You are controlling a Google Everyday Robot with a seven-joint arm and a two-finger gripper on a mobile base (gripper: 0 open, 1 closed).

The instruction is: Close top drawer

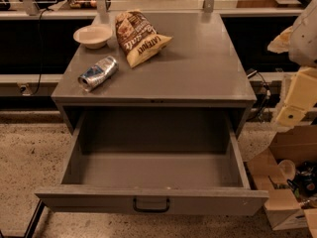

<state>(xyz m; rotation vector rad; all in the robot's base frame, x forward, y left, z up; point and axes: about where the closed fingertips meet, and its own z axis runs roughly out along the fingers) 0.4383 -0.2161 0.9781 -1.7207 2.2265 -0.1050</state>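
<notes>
The top drawer (153, 170) is pulled far out of the grey cabinet (198, 68) toward the camera. It is wide, deep and grey, and nothing lies inside it. Its flat front (74, 200) runs along the bottom of the view, with a small black bar handle (151, 205) at its centre. My gripper (296, 100) is at the right edge of the view, pale and cream-coloured. It hangs beside the cabinet's right front corner, apart from the drawer and above its right side.
On the cabinet top lie a white bowl (92, 35), a chip bag (140, 36) and a crushed can (98, 73) on its side. An open cardboard box (285, 182) with clutter stands on the speckled floor right of the drawer. Cables (260, 83) hang behind it.
</notes>
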